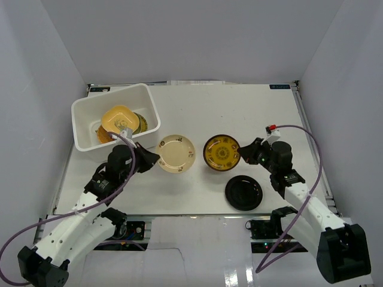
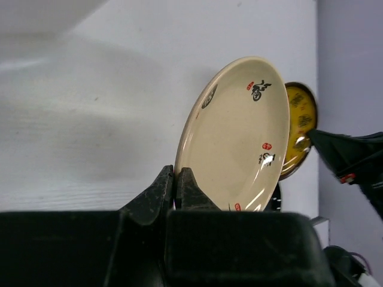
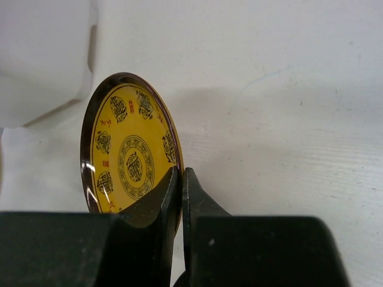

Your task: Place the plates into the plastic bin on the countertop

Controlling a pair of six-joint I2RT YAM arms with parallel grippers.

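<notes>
My left gripper [image 1: 152, 159] is shut on the rim of the round cream plate [image 1: 175, 153], just right of the white plastic bin [image 1: 82, 109]; in the left wrist view the gripper [image 2: 177, 179] pinches the cream plate's [image 2: 239, 131] edge. My right gripper [image 1: 242, 152] is shut on the rim of the gold-patterned dark plate [image 1: 221, 152]; in the right wrist view the gripper [image 3: 182, 182] clamps that plate's [image 3: 128, 146] edge. A glossy black plate [image 1: 243, 192] lies on the countertop [image 1: 197, 113] near the front. The bin holds a yellow squarish plate [image 1: 119, 120] on top of others.
Grey walls enclose the countertop on three sides. The bin sits at the far left corner. The right arm's cable [image 1: 311, 149] loops over the right side. The gold-patterned plate [image 2: 299, 128] shows behind the cream plate in the left wrist view.
</notes>
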